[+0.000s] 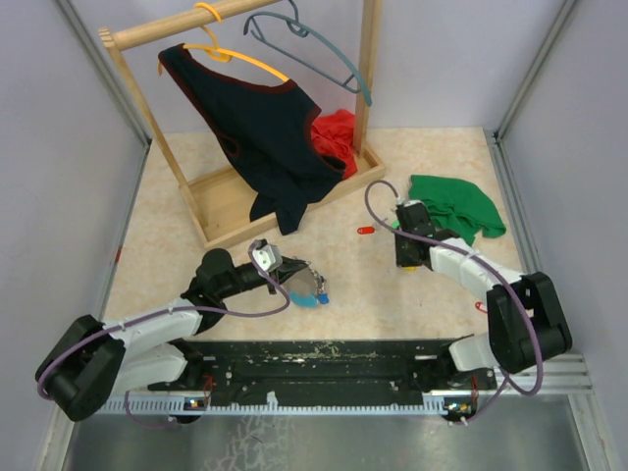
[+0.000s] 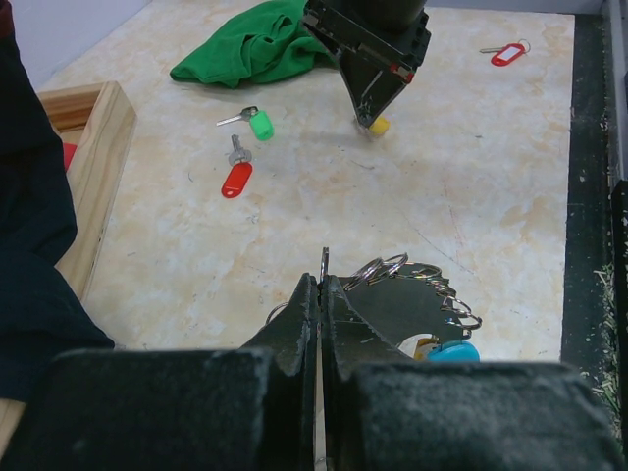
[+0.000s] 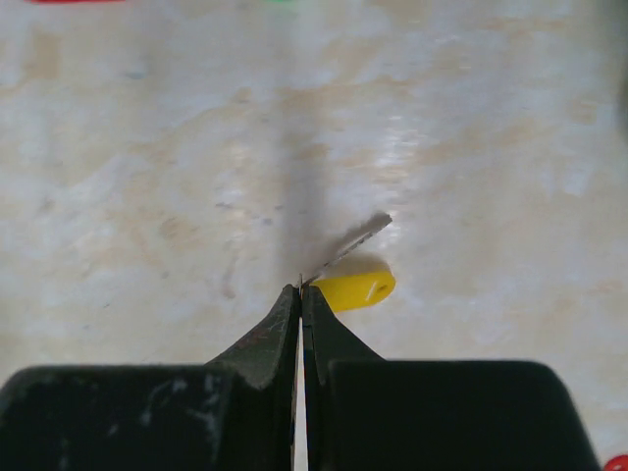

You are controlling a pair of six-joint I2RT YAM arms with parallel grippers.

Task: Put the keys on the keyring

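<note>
My left gripper (image 2: 323,280) is shut on a thin metal ring of the keyring (image 2: 417,285), a wiry coiled loop with a light-blue piece (image 2: 453,351) hanging at its right. In the top view the left gripper (image 1: 299,277) holds the keyring (image 1: 313,294) raised at table centre. My right gripper (image 3: 300,287) is shut on the yellow-capped key (image 3: 355,290), pinching it at the thin metal by its head; the blade (image 3: 355,238) points up right. It also shows in the left wrist view (image 2: 378,126). A green key (image 2: 259,125) and a red key (image 2: 235,180) lie loose.
A green cloth (image 1: 456,204) lies at the back right. A wooden rack (image 1: 211,191) with a dark garment (image 1: 265,128) and hangers stands at the back left. Another red key tag (image 2: 505,54) lies near the right arm (image 1: 491,285). Grey walls close both sides.
</note>
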